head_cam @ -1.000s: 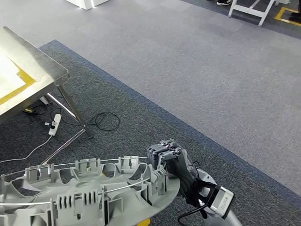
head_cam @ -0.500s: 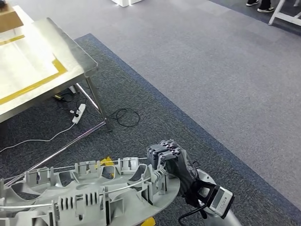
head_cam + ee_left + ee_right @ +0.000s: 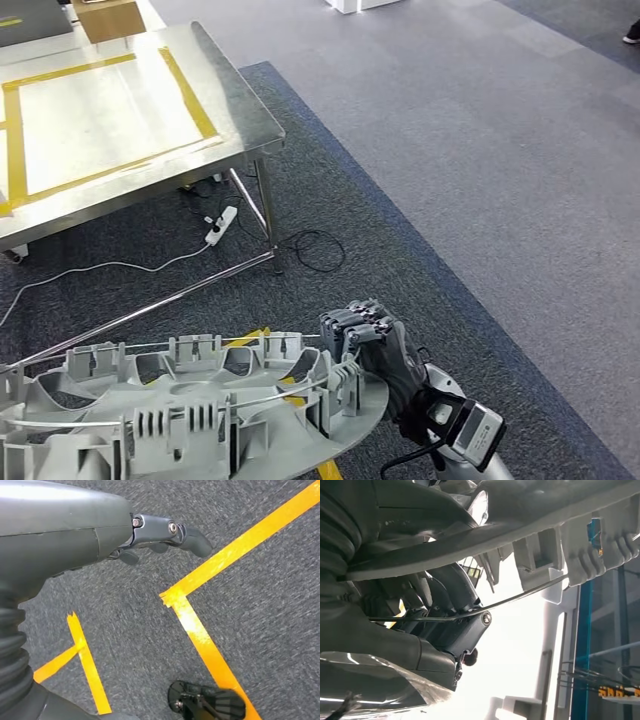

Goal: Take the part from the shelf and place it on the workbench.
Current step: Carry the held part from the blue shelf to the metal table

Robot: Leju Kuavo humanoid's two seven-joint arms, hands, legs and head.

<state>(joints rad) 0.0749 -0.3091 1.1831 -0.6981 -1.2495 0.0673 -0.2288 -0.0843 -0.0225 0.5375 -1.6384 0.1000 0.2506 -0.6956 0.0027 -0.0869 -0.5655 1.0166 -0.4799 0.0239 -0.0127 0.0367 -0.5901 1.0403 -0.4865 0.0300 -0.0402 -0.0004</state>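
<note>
We count one grey part (image 3: 189,420) below one steel workbench (image 3: 249,130), one white power strip (image 3: 221,225) under the workbench, and two robot hands (image 3: 370,345) (image 3: 166,532).

Floor: dark speckled carpet (image 3: 355,250) bordered by a blue strip, with lighter grey carpet (image 3: 483,130) beyond. Yellow tape lines (image 3: 196,625) are laid on the dark carpet. A white power strip (image 3: 220,225) and a coiled black cable (image 3: 321,250) lie on the floor by a steel table leg (image 3: 264,215). White furniture base (image 3: 362,5) at the far edge.
</note>
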